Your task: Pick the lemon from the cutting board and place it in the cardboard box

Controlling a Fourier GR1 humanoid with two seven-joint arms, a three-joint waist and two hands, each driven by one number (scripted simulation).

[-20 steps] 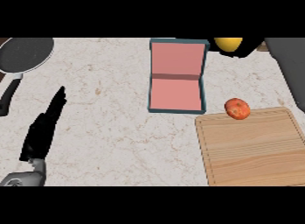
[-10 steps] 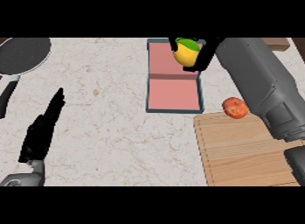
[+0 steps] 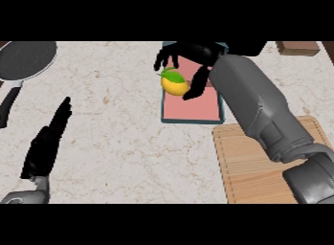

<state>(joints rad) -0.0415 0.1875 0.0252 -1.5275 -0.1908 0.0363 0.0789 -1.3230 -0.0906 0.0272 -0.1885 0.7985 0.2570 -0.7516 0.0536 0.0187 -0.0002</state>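
moved left over the teal-rimmed pink cardboard box point(image 3: 190, 109), releasing the yellow leafed lemon point(image 3: 174, 86) from the black right hand point(image 3: 194, 51); best let it settle, then draw the hand away. black left hand point(image 3: 46, 146) straight-fingered.

Partly hidden behind the right forearm point(image 3: 258, 105): cardboard box point(image 3: 190, 107) and cutting board point(image 3: 247, 162)
The arm covers part of the box's right wall and much of the board's right side; the right hand point(image 3: 197, 52) hides the box's far end. Whether the lemon point(image 3: 174, 85) touches the box floor cannot be told.
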